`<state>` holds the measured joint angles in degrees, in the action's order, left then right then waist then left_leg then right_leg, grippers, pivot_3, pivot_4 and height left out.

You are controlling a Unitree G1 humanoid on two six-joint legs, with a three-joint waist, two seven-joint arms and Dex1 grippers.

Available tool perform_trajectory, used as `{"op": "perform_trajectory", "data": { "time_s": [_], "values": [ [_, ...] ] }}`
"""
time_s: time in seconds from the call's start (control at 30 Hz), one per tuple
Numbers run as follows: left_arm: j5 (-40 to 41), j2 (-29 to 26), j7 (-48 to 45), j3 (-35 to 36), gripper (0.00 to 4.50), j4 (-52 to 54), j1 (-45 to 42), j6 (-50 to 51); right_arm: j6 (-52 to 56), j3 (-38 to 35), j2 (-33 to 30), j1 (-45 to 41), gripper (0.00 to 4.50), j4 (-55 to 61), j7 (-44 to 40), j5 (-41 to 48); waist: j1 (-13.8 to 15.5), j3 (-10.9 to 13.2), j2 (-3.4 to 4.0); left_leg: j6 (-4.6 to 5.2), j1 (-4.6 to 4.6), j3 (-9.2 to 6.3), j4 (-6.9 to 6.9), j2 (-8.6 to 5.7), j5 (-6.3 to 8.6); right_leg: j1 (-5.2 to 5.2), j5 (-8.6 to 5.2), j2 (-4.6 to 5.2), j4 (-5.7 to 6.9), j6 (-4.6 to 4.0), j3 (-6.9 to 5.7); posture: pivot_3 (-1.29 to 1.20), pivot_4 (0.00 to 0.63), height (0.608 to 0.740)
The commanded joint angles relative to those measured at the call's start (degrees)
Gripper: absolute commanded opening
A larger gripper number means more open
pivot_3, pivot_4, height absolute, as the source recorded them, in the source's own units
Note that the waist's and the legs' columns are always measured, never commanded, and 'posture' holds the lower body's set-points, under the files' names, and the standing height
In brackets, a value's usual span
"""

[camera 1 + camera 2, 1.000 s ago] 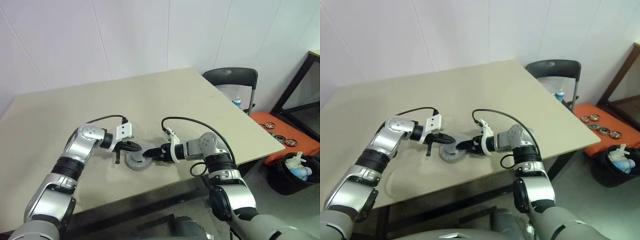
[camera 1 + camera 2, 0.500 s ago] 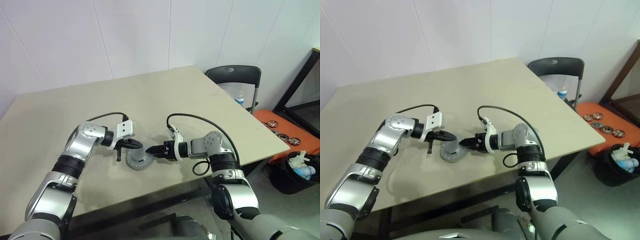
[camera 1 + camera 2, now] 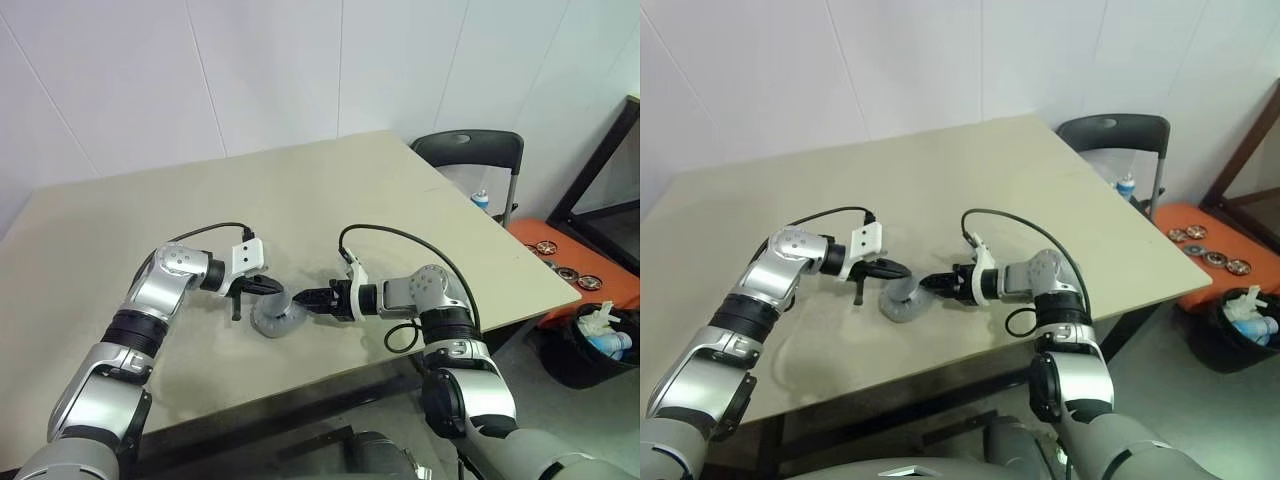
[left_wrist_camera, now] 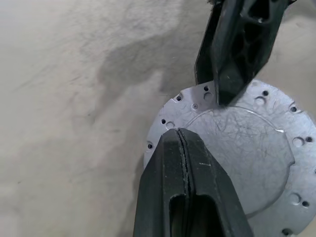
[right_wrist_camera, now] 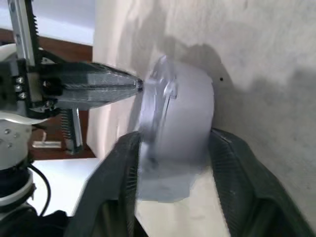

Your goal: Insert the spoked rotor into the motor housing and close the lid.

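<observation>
My left gripper (image 3: 272, 289) has not moved over the last second. Its fingers are pressed shut with nothing between them, and the tip rests on the flat, holed metal face (image 4: 247, 148) on top of the assembly. I take that face for the lid's outer side, folded down over the housing (image 3: 275, 320), but I can't be sure, and I can't tell whether the rotor is inside.

The housing is what changed. A second ago it lay flat on the table (image 3: 300, 190) between my two grippers. Now it sits tilted, with the side nearer my right gripper lifted off the table.

My right gripper (image 3: 305, 298) did that. It was open and nosing in at the rim a second ago. Since then it has narrowed around the housing, and the right wrist view shows one finger on each side wall, apparently touching both. I read that as a grip on the housing.

If the lid really is down, the task looks nearly done. The tilt is the risk: with the left tip bearing on top, the lid could spring open or the assembly slide.
</observation>
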<state>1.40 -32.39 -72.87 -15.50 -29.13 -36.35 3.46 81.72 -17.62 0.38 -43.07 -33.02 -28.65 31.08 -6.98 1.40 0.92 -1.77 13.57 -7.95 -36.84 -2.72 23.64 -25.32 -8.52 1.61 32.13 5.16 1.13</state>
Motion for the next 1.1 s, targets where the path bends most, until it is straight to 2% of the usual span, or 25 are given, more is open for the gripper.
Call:
{"op": "perform_trajectory", "data": {
  "time_s": [0.03,0.27,0.4,0.57,0.77,0.83,1.1],
  "values": [
    [-3.9,1.1,-1.1,-5.1,0.00,-3.1,3.8,1.5,-1.4,-1.5,4.0,-3.5,1.26,2.3,-2.9,5.5,0.0,0.0,0.02,-0.01,0.02,0.01,0.00,-0.01,0.00,-0.03,0.03,-0.02,0.00,-0.05,0.04,0.00,0.000,0.740],
    [-5.3,1.2,1.2,-4.8,0.00,-4.3,3.7,-0.4,-0.9,1.0,3.4,-1.7,1.26,3.4,-2.4,3.6,0.0,0.0,0.04,-0.13,0.30,-0.02,-0.01,-0.46,0.06,-0.35,0.21,0.21,-0.02,-0.45,0.43,0.00,0.000,0.740],
    [-4.8,3.4,6.1,-2.3,0.00,-7.2,2.4,-4.0,-1.3,2.8,2.7,-1.2,1.26,4.0,-2.3,2.5,0.4,0.0,0.05,-0.14,0.34,-0.01,-0.11,-0.49,0.07,-0.33,0.22,0.23,-0.02,-0.44,0.43,0.00,0.000,0.740],
    [-1.7,9.3,22.3,6.6,0.00,-16.9,-4.2,-8.4,-3.2,4.1,1.6,-1.2,1.26,3.1,-2.6,1.3,1.3,0.0,-0.01,-0.14,0.43,-0.02,-0.24,-0.51,0.07,-0.38,0.17,0.19,-0.01,-0.33,0.41,0.00,0.000,0.740],
    [4.1,12.2,24.0,13.6,0.00,-18.5,-6.4,-6.7,-5.6,-1.7,1.9,-3.1,1.26,1.3,-2.0,3.5,2.5,0.0,-0.22,-0.74,1.30,0.00,-0.42,-0.67,-0.26,-1.57,0.74,0.50,0.02,-0.92,0.39,0.00,0.000,0.740],
    [5.7,12.7,23.7,15.3,0.00,-17.6,-5.9,-5.5,-7.0,-2.7,1.9,-3.3,1.26,0.5,-1.6,3.4,3.0,0.0,-0.26,-0.79,1.98,0.00,-0.62,-0.77,-0.30,-2.12,0.96,0.63,0.05,-0.95,0.37,0.00,0.000,0.740],
    [15.2,14.6,25.4,23.6,0.00,-12.0,-4.4,3.4,-12.5,-8.5,2.1,-4.8,1.26,-2.2,0.6,5.9,3.2,0.1,-0.28,-0.53,2.25,-0.02,-0.80,-1.33,-0.19,-2.19,1.00,1.13,-0.04,-0.91,0.23,0.00,0.000,0.740]
  ]
}}
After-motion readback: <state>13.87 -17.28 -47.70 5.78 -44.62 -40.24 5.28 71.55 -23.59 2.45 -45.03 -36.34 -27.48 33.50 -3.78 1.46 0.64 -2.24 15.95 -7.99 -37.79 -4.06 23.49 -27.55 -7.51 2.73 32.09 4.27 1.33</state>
